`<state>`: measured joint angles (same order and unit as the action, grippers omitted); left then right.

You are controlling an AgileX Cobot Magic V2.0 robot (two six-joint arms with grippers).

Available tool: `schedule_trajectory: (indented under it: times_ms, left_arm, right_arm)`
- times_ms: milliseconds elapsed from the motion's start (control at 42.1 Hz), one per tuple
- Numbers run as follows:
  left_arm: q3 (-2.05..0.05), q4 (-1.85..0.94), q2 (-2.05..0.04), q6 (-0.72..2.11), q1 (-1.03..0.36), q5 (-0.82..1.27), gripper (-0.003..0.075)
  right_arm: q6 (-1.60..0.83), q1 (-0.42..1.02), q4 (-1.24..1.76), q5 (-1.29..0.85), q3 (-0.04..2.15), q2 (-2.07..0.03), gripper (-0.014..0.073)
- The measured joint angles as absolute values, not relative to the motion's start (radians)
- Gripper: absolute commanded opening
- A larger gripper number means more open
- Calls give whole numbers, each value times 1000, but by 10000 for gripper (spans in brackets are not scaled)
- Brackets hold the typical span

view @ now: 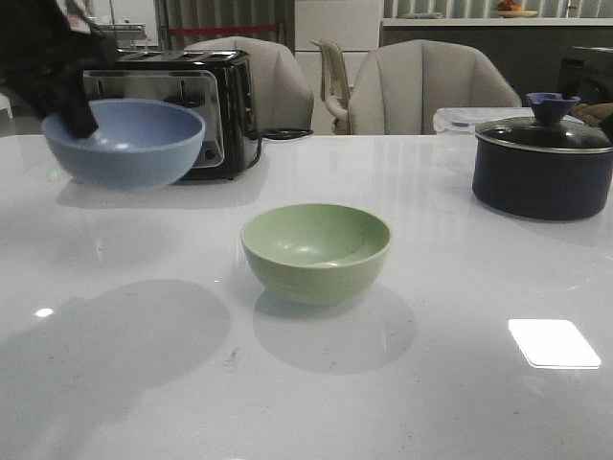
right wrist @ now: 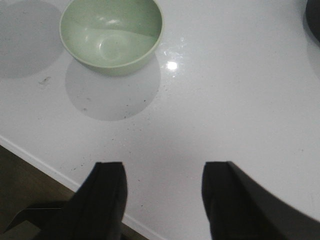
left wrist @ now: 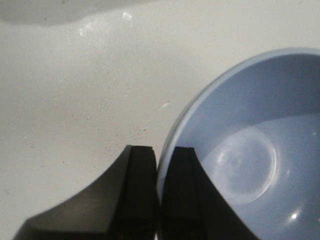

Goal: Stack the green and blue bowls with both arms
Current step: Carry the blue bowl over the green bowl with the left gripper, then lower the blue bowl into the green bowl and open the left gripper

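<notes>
The grey-blue bowl (view: 124,142) hangs in the air at the far left, in front of the toaster. My left gripper (view: 79,120) is shut on its left rim; in the left wrist view the gripper (left wrist: 161,152) pinches the rim of the bowl (left wrist: 250,150), one finger inside and one outside. The pale green bowl (view: 316,251) stands upright and empty on the white table at the middle; it also shows in the right wrist view (right wrist: 111,35). My right gripper (right wrist: 162,170) is open and empty above the table's near edge, well apart from the green bowl. It is out of the front view.
A black toaster (view: 206,105) stands behind the blue bowl. A dark navy pot with a steel-rimmed lid (view: 543,165) stands at the right. Chairs (view: 421,91) are beyond the far edge. The table's near edge (right wrist: 45,167) runs by my right fingers.
</notes>
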<state>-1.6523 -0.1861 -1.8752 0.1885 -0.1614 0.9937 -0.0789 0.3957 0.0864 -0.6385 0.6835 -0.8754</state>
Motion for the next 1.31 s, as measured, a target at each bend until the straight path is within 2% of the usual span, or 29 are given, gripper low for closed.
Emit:
schedule_trajectory:
  times_ms: [333,357,618,666,713,856,951,1165,1308]
  left_arm:
    - [-1724,-362,-1860,188,-297,1077,102]
    - [-1725,-356,-1928,188,-460,1044,102]
    - [-1725,-298,-2015,188,-500,977,111]
    - [-1725,-283,-2025,188,-500,963,140]
    - [-1725,-277,-2035,188,-500,950,205]
    - [-1727,-275,-2039,188,-500,928,467]
    - [-1727,-275,-2039,188,-500,929,540]
    - [-1727,-253,-2003,188,-500,958,485]
    - [-1725,-242,-1890,188,-500,997,442]
  right_arm:
    - [-79,396,86,-638,684,-875,463]
    - [-79,396,86,-638,684,-875,463]
    - [-79,396,86,-638,684,-875,463]
    - [-79,396,86,-638,684,-875,463]
    - [-79,396,86,-638,684,-875,463]
    - [-79,396,86,-638,684,-875,463]
    - [-79,396,86,-638,684,-875,463]
    - [-79,396,86,-638,684,-875,463]
    - [-79,396,86,-638,684,-875,463]
